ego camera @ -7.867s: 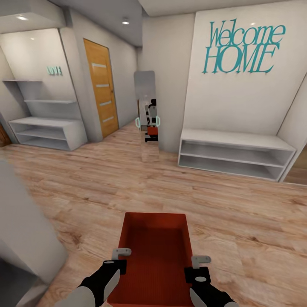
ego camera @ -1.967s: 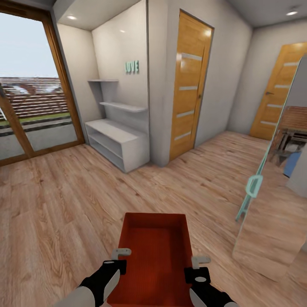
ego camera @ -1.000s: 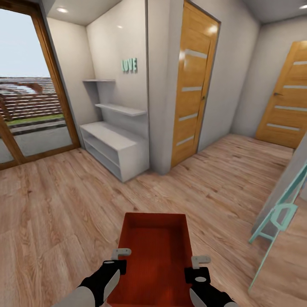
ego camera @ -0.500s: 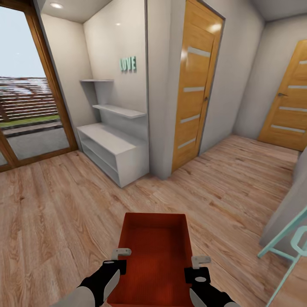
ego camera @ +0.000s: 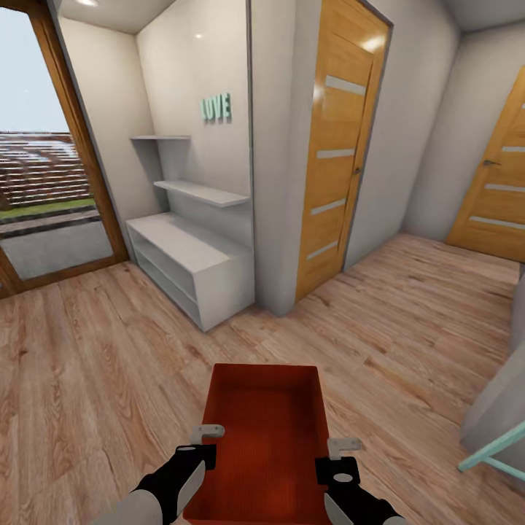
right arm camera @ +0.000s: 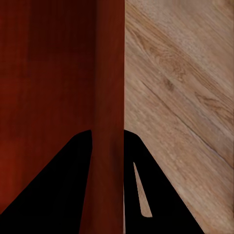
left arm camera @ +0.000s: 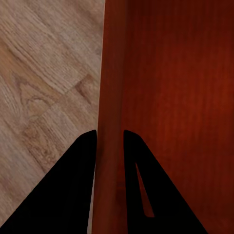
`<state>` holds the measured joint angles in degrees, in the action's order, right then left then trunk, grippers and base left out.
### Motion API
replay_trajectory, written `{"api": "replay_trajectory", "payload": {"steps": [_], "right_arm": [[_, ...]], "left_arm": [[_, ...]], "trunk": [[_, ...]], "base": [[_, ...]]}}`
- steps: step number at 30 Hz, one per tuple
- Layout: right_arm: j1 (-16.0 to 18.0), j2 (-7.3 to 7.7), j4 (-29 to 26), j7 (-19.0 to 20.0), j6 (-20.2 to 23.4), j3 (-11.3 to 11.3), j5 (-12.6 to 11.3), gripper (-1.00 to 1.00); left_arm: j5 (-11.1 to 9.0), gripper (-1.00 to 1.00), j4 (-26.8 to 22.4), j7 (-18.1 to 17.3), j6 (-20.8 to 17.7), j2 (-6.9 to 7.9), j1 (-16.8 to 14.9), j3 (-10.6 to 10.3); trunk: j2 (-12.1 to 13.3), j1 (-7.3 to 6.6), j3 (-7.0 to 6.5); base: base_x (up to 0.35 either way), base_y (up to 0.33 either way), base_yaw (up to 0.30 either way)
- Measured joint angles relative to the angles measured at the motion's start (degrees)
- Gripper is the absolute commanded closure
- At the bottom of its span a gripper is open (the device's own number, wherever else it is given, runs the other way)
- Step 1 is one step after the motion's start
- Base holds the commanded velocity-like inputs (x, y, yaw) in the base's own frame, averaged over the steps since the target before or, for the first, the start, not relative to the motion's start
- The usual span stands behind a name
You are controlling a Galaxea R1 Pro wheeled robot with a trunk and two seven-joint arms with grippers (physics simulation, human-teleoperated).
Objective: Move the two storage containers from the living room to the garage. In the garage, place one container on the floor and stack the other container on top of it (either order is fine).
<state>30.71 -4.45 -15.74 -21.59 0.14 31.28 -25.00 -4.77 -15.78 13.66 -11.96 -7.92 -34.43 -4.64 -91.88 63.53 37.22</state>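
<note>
While both grippers' fingers (left arm camera: pixel 109 141) (right arm camera: pixel 107 141) pinch its thin side walls, the bin (ego camera: pixel 264 430) at 6 o'clock looks light, possibly flexing; grip the rims.

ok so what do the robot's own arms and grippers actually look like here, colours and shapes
In the head view both forearms are light grey, ending in black wrist sections. Each wrist carries a small pale grey bracket on top. The left gripper and right gripper match each other. Seen from the wrist cameras, the fingers are flat black wedges tapering toward their tips, one with a narrow slot. No cables or markings are visible.
</note>
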Motion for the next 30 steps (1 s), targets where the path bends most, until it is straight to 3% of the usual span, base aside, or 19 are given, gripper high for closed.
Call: {"api": "replay_trajectory", "payload": {"steps": [7, 30], "right_arm": [[0.0, 0.00, 0.0, 0.0, 0.0, 0.0, 0.0, 1.00], [0.0, 0.01, 0.0, 0.0, 0.0, 0.0, 0.0, 1.00]], "left_arm": [[-0.1, 1.00, 0.0, 0.0, 0.0, 0.01, 0.0, 0.0], [-0.1, 1.00, 0.0, 0.0, 0.0, 0.02, 0.0, 0.0]], "trunk": [[0.0, 0.00, 0.00], [0.0, 0.00, 0.00]], "base": [[0.322, 0.000, -0.089], [0.322, 0.000, -0.284]]}}
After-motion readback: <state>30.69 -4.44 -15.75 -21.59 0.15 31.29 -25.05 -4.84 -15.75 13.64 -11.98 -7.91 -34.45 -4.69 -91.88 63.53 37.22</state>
